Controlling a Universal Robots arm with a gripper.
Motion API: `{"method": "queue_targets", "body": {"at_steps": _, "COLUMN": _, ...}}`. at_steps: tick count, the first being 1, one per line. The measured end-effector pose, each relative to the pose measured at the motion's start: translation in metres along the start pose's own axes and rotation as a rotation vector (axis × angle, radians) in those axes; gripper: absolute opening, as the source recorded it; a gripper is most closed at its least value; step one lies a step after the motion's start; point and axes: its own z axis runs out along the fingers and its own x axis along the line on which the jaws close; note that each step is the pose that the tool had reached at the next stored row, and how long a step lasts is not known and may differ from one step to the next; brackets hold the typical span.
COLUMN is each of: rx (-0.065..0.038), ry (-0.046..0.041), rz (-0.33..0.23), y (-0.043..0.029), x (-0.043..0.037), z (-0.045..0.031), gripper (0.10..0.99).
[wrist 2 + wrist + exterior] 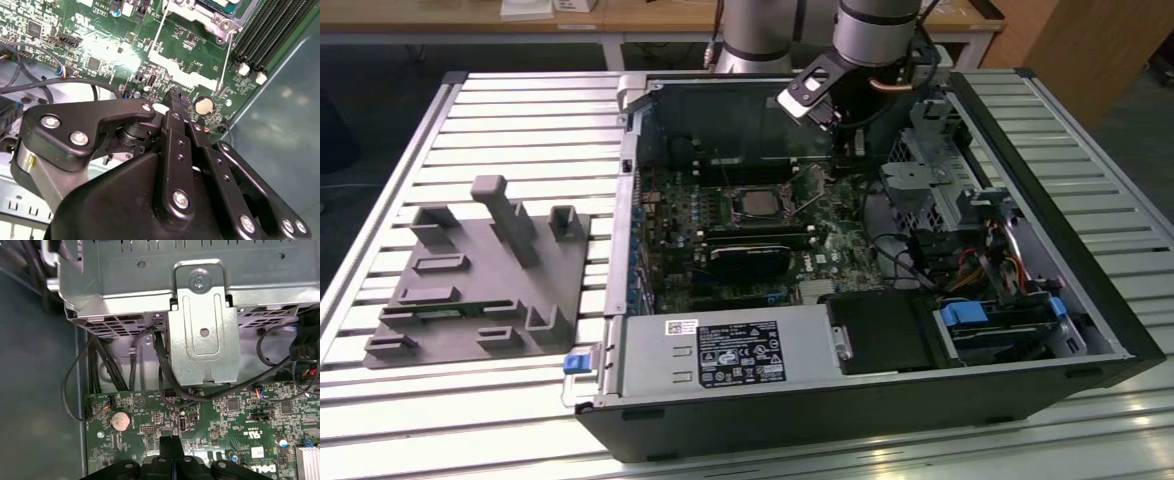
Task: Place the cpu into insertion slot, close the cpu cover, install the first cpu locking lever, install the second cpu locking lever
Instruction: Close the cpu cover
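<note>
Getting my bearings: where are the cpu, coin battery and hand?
cpu (757,203): exterior view, centre of its metal top.
coin battery (120,421): first wrist view, centre of its face.
hand (170,441): first wrist view, at its tips.

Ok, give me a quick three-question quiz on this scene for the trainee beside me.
1. True or false: the grey fixture lies on the exterior view's right of the computer case.
2. The cpu is: A in the motherboard socket; B in the gripper; C on the fixture.
3. Which round silver part sits near the gripper's tip in both wrist views?
Key: 1 false; 2 A; 3 the coin cell.
</note>
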Motion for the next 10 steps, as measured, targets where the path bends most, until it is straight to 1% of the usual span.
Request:
{"method": "queue_targets", "body": {"at_steps": 4, "rx": 0.006, "ry": -0.0005, "rz": 0.0, "y": 0.0005, "x": 0.0, "z": 0.0063, "gripper": 0.106}}
{"method": "queue_targets", "body": {"at_steps": 10, "rx": 0.007, "ry": -0.0007, "rz": 0.0, "y": 0.0006, "x": 0.0, "z": 0.007, "gripper": 0.106}}
